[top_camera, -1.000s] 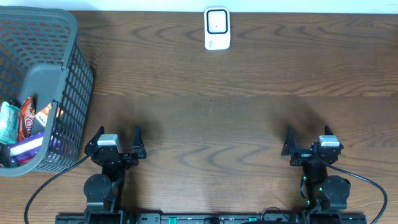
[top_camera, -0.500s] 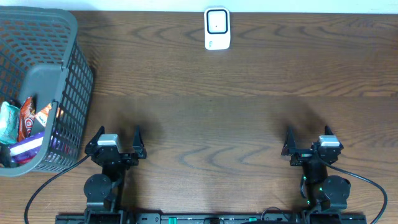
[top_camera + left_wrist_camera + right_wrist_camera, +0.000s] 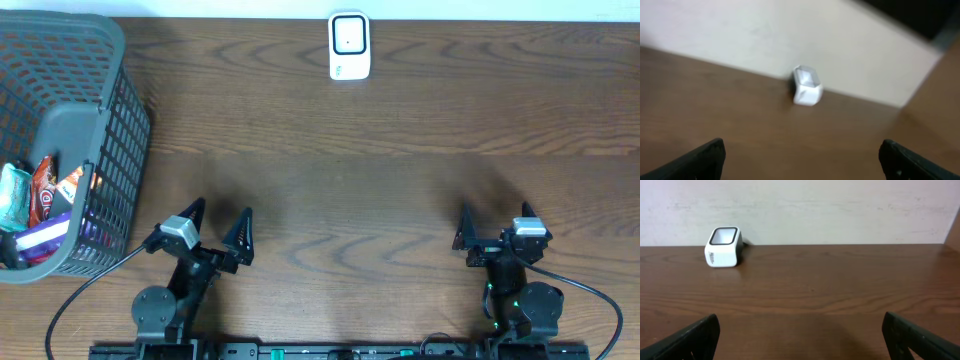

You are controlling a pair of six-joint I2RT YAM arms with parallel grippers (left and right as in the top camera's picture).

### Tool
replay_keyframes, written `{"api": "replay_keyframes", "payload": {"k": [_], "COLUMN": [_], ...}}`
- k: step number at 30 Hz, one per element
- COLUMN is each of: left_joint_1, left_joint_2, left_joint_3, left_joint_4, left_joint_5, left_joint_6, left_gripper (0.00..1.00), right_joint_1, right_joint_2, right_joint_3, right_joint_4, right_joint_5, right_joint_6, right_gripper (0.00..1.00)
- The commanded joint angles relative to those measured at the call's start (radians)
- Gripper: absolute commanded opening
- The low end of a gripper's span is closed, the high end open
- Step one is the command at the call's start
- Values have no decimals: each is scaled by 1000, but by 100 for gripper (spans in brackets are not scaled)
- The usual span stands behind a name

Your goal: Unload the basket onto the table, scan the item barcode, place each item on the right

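The white barcode scanner (image 3: pixel 349 45) stands at the table's far edge, in the middle. It also shows in the left wrist view as the scanner (image 3: pixel 806 86), blurred, and in the right wrist view as the scanner (image 3: pixel 723 246). Several snack packets (image 3: pixel 40 192) lie in the grey basket (image 3: pixel 122 150) at the left. My left gripper (image 3: pixel 221 212) is open and empty near the front edge, angled toward the right. My right gripper (image 3: pixel 495 212) is open and empty at the front right. Nothing lies between the left gripper's (image 3: pixel 801 147) fingers or the right gripper's (image 3: pixel 800 320).
A pale wall (image 3: pixel 840 205) rises behind the table's far edge. The brown wooden table (image 3: pixel 350 180) spans the view. Cables run from both arm bases at the front edge.
My left gripper has lifted and turned toward the right, and its wrist view is blurred by motion. The right arm has not moved.
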Motion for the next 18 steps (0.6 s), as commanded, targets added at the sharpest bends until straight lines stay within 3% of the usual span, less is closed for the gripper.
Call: {"api": "replay_keyframes", "payload": {"k": [1,10,18], "left_joint_1": [5,5,5], "left_joint_2": [-6,129,532], "left_joint_3": [42,207,519], "left_joint_4": [39,31,-149], "left_joint_5": [89,88,93], "left_joint_6": [-125,-113,26], "left_gripper": [98,98,98], "right_joint_1": [-6,-6,-5], "right_joint_2": [0,1,1], "right_joint_3": [-2,-2,-2], "right_joint_4": [-4,-4,-4], "right_joint_5": [-2,-2,-2], "right_joint_6": [7,7,7], "right_gripper": [99,99,99]}}
